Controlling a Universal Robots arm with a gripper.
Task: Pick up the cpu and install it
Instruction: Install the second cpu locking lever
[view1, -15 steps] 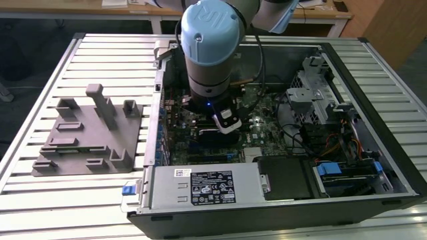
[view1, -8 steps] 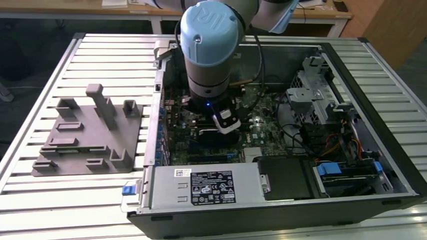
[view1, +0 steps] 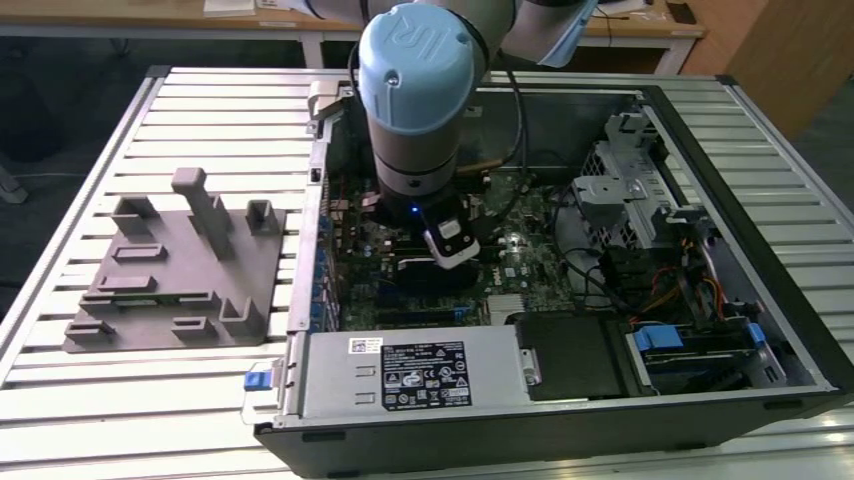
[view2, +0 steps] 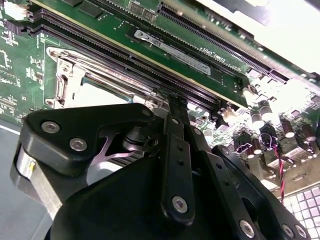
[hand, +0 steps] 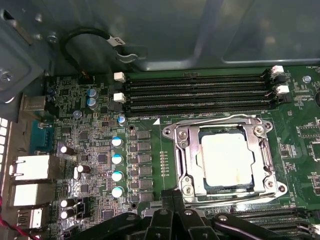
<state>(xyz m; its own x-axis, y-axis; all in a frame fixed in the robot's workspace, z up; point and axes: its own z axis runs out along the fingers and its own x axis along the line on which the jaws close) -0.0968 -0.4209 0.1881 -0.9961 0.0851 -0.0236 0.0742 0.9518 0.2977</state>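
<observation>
The cpu (hand: 224, 160), a small square chip with a pale silver top, lies flat inside the metal socket frame (hand: 180, 165) on the green motherboard (hand: 90, 145). In the second wrist view the cpu (view2: 100, 93) shows as a pale patch in the frame, just past the black gripper links. My gripper (hand: 172, 196) hovers low over the board beside one corner of the socket, apart from the chip. Its fingertips are together with nothing between them. The arm's wrist (view1: 420, 215) stands upright over the middle of the open computer case (view1: 787, 340).
Black memory slots (hand: 195, 92) run along one side of the socket, with capacitors (hand: 117, 165) and rear ports (hand: 32, 167) nearby. At the exterior view's left, a grey fixture (view1: 174, 270) sits on the slatted table (view1: 80, 400). The power supply (view1: 414, 370) and drive cage (view1: 627, 190) line the case.
</observation>
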